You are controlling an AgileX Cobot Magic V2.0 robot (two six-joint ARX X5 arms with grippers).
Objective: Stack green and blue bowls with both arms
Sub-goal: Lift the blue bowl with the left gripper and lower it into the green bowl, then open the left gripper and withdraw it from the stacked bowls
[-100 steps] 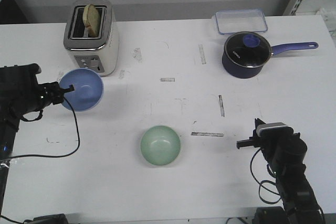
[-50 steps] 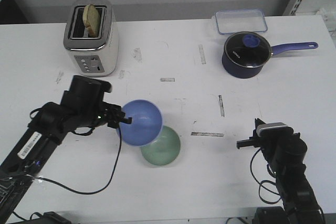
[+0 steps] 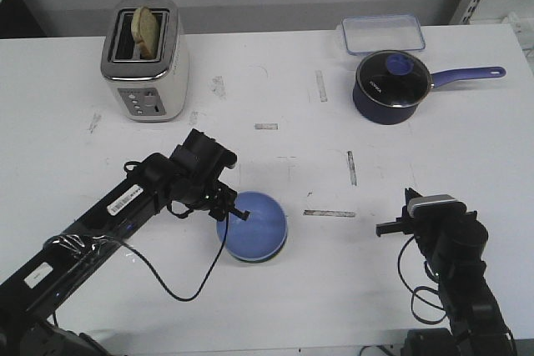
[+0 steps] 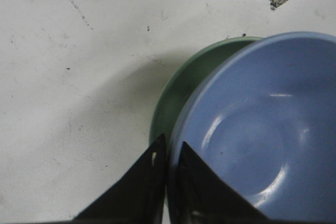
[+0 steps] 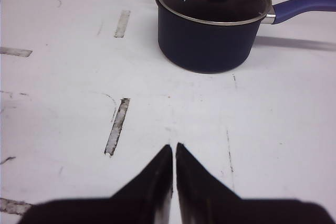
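The periwinkle blue bowl (image 3: 254, 226) is held just above the mint green bowl (image 4: 181, 87) near the middle front of the table. In the front view the green one is hidden under it; the left wrist view shows its rim beside the blue bowl (image 4: 262, 129). My left gripper (image 3: 237, 213) (image 4: 170, 148) is shut on the blue bowl's rim, one finger inside and one outside. My right gripper (image 5: 174, 148) is shut with nothing in it, and it hangs over bare table at the front right (image 3: 392, 227).
A toaster (image 3: 144, 60) with a bread slice stands at the back left. A dark navy saucepan (image 3: 394, 85) (image 5: 212, 22) with a lid and long handle is at the back right, a clear lidded box (image 3: 382, 32) behind it. Tape marks dot the table.
My left arm carried the blue bowl from the left side of the table to the right and down, and is lowering it toward the green bowl. The right arm has not moved.
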